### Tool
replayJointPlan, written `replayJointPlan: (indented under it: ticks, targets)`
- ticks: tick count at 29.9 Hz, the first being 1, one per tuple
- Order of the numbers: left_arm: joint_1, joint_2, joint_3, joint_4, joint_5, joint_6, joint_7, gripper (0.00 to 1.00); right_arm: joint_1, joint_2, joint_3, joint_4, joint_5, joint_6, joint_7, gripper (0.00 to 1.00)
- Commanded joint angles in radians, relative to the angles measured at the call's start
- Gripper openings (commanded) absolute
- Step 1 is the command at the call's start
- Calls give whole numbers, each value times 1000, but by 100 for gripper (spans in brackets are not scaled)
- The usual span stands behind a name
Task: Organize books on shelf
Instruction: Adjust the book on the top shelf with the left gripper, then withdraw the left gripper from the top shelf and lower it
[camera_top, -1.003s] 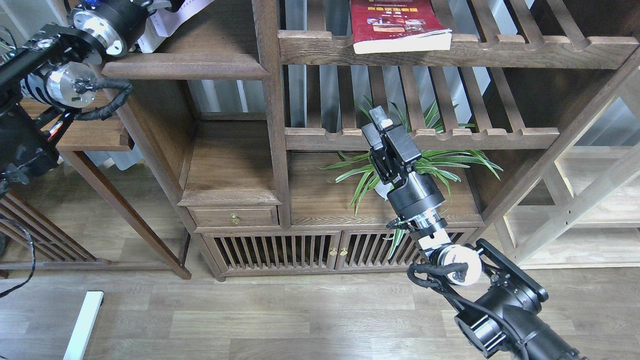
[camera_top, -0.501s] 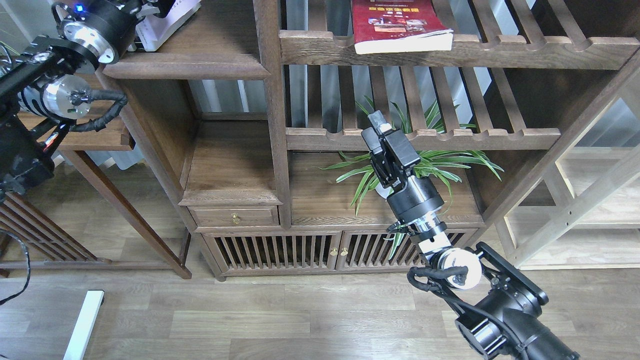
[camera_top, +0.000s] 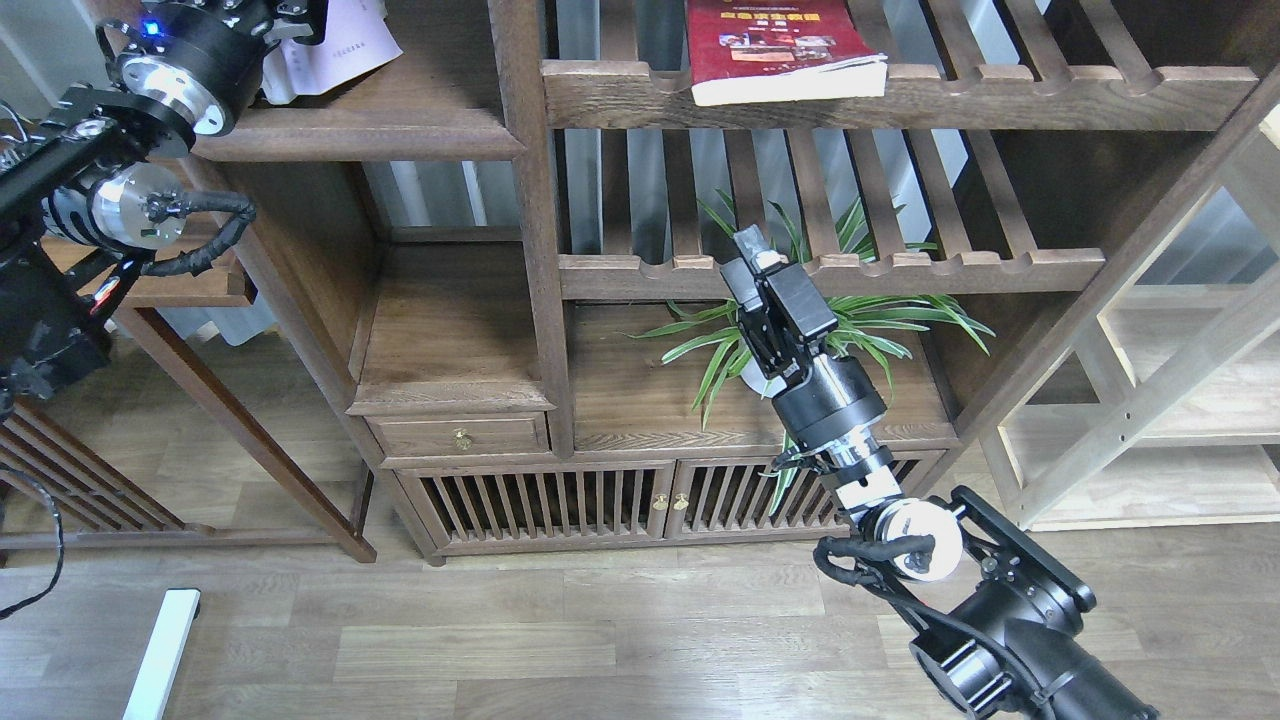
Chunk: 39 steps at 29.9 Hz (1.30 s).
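A pale white paperback (camera_top: 335, 40) with small print on its cover is tilted over the solid dark-brown shelf (camera_top: 360, 140) at the top left. My left gripper (camera_top: 292, 12) is at the book's left edge, partly cut off by the top of the view, and appears shut on it. A red book with small photos (camera_top: 775, 45) lies flat on the upper slatted shelf (camera_top: 1000, 95), its pages overhanging the front rail. My right gripper (camera_top: 757, 252) is shut and empty in front of the middle slatted rail, well below the red book. The third book is out of view.
A potted green plant (camera_top: 860, 320) stands behind my right gripper on the lower board. A vertical post (camera_top: 530, 230) divides the bookcase. A drawer (camera_top: 458, 436) and slatted cabinet doors (camera_top: 660, 500) are below. A light wooden rack (camera_top: 1180, 400) stands at the right.
The white book is still tilted over the solid shelf, much as it was half a second ago, and my left gripper has moved a little sideways. My right gripper has barely moved. The whole view has shifted slightly left.
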Motion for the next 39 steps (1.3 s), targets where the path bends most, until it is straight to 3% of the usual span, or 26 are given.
replayJointPlan:
  ticks: [1, 14, 23, 39]
  targets:
    - [0, 13, -12, -11, -1, 3, -24, 56, 0, -3, 0, 0, -1, 0, 0, 72]
    - [-46, 46, -87, -14, -3, -3, -28, 60, 2, 10, -6, 0, -29, 0, 0, 72]
    - [-122, 56, -139, -17, -14, -9, -4, 61, 11, 22, -34, 0, -35, 0, 0, 72]
    - [-128, 30, -173, -78, -17, -39, -2, 66, 8, 24, -32, -3, -58, 0, 0, 72]
